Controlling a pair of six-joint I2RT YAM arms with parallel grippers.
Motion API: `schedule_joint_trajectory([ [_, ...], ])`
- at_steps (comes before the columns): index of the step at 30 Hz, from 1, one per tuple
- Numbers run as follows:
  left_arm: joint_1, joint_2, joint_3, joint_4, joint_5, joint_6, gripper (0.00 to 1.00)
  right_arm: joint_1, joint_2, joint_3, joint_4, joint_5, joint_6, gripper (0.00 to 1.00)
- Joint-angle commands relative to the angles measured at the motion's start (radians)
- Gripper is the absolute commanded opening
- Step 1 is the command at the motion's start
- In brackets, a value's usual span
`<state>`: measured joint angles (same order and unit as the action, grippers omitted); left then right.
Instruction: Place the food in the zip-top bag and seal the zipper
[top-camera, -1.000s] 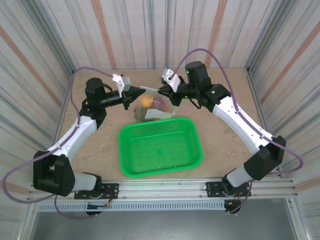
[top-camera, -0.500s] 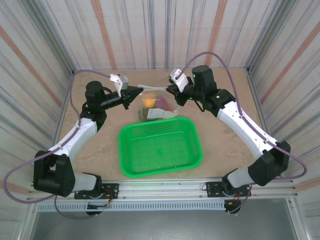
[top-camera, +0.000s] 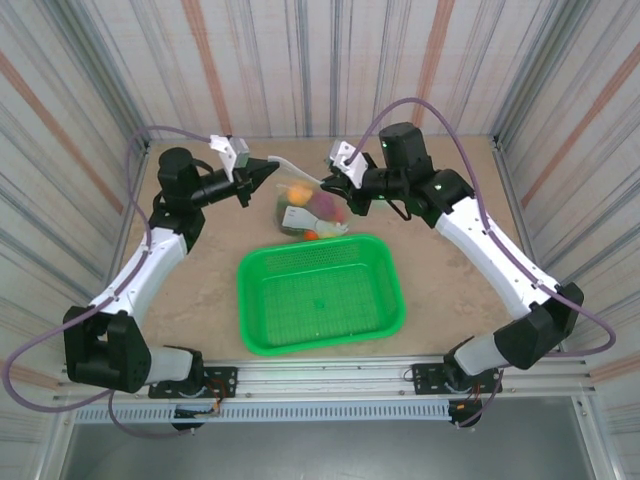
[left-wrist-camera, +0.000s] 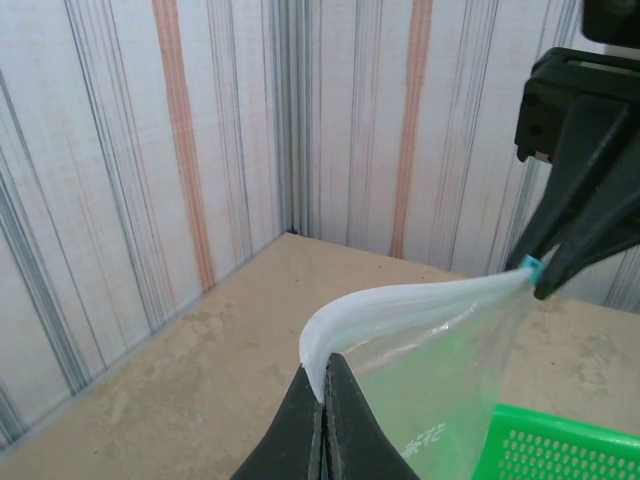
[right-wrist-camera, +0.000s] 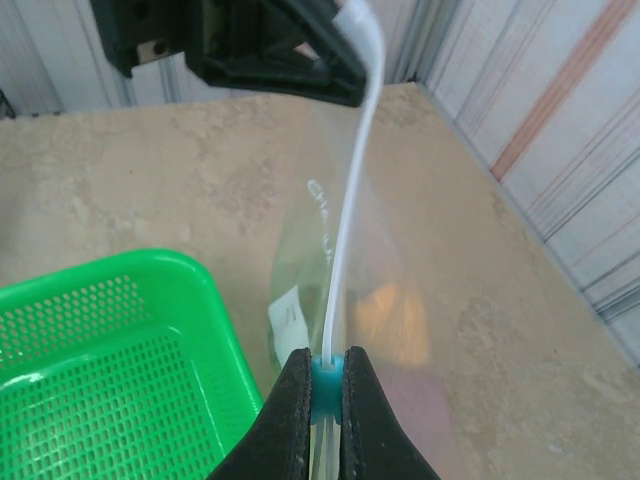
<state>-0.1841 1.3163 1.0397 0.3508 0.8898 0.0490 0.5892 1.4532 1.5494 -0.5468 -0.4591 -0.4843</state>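
Centrally, crinkly clear zip-top bag (top-camera: 308, 205), thin curved zipper (right-wrist-camera: 352, 180)

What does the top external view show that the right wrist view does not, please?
The top external view adds both arms whole and the full outline of the green basket. The right wrist view adds the bluish slider pinched in the right gripper. Both show the zip-top bag with the food inside, its zipper stretched between the right gripper and the left gripper.
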Motion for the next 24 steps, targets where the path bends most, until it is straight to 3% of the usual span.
schedule_joint_trajectory([
  [1, 0.068, -0.018, 0.06, 0.01, -0.079, 0.032, 0.0, 0.021, 0.011, 0.02, -0.161, 0.177, -0.06, 0.05],
  [5, 0.073, -0.038, 0.059, 0.04, -0.088, 0.01, 0.0, 0.012, -0.003, -0.009, -0.143, 0.262, -0.034, 0.05],
  [9, 0.097, -0.048, 0.052, 0.091, -0.125, -0.046, 0.0, -0.02, -0.042, -0.056, -0.137, 0.259, 0.014, 0.06],
  [21, 0.107, -0.027, 0.101, 0.099, -0.124, -0.079, 0.0, -0.098, -0.142, -0.167, -0.142, 0.159, 0.089, 0.09],
  [24, 0.062, -0.02, 0.11, 0.077, -0.1, -0.05, 0.0, -0.09, -0.127, -0.145, -0.137, 0.113, 0.105, 0.11],
])
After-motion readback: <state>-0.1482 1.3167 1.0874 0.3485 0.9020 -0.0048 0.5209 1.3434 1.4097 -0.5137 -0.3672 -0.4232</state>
